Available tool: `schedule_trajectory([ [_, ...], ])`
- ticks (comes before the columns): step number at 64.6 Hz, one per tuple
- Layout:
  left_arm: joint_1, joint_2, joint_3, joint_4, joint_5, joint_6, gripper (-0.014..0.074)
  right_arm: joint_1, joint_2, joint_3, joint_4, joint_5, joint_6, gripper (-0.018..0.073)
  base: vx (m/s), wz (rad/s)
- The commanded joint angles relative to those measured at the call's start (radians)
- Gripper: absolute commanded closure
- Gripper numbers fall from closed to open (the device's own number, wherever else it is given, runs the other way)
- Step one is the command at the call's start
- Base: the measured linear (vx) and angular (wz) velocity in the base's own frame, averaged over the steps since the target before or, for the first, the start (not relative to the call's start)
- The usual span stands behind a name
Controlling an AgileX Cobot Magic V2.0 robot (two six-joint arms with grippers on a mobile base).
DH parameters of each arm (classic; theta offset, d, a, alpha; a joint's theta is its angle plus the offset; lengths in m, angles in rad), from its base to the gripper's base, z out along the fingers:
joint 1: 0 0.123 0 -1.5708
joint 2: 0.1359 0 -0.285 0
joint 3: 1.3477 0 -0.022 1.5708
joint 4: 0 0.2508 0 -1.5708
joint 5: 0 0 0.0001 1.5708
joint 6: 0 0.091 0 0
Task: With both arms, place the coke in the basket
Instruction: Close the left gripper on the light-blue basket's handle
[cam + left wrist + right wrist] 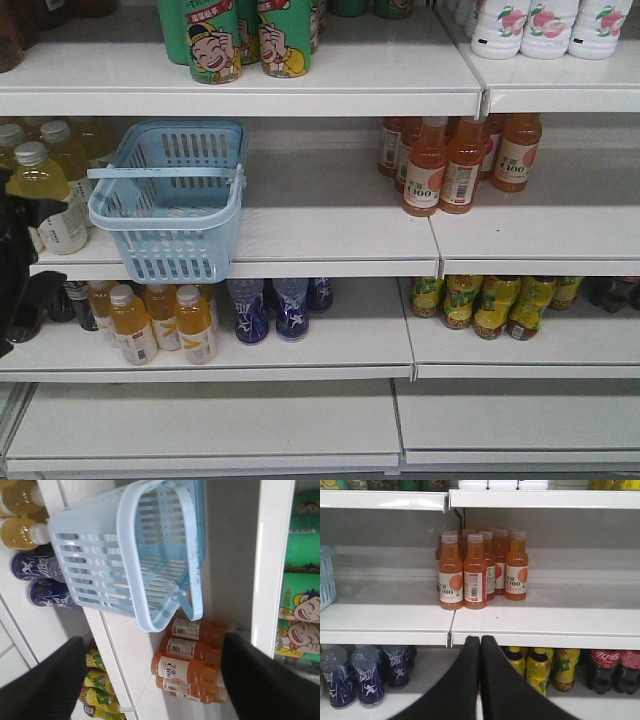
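One light blue basket [170, 205] stands at the left of the middle shelf [330, 235], mouth up. Its long axis runs front to back, its front end juts a little past the shelf edge, and one loop handle lies across the rim. Just left of it stand at least four yellow drink bottles [45, 185], partly masked by the dark, blurred left arm [15, 270]. The left claw [152, 637] is spread wide with nothing between its fingers [50, 685], both cut off by the frame; the basket lies ahead of it. Further right on the same shelf is one cluster of orange U100 bottles [475, 572], at least six, the rear ones largely hidden. The right claw [480, 642] is closed, tips touching, gripping nothing. Farthest right, on the lower shelf [432, 680], two coke bottles [603, 670] stand upright, long axis vertical, red labels facing out, well apart from the basket. Their caps are hidden behind the shelf edge above, and the right-hand one is cut by the frame.
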Motion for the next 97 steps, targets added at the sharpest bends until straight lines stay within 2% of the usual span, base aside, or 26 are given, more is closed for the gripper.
schedule_trajectory([
  [1, -0.003, 0.037, -0.103, -0.008, -0.003, 0.06, 0.0055, -0.001, -0.013, 0.008, -0.004, -0.079, -0.003, 0.0569, 0.0, 0.0],
  [45, -0.002, 0.428, -0.467, -0.015, 0.065, 0.068, 0.0058, -0.001, -0.013, 0.008, -0.004, -0.079, -0.003, 0.0569, 0.0, 0.0],
  [79, -0.002, 0.609, -0.663, -0.016, 0.09, 0.078, 0.0069, -0.001, -0.013, 0.008, -0.004, -0.079, -0.003, 0.0569, 0.0, 0.0],
  [82, -0.002, 0.62, -0.67, -0.016, 0.084, 0.091, 0.0093, -0.001, -0.013, 0.008, -0.004, -0.079, -0.003, 0.0569, 0.0, 0.0],
  [89, -0.002, 0.63, -0.681, -0.018, 0.076, 0.109, 0.0218, -0.001, -0.013, 0.008, -0.004, -0.079, -0.003, 0.0569, 0.0, 0.0],
  [97, -0.002, 0.629, -0.681, -0.025, 0.056, 0.108, 0.0486, -0.001, -0.013, 0.008, -0.004, -0.079, -0.003, 0.0569, 0.0, 0.0],
])
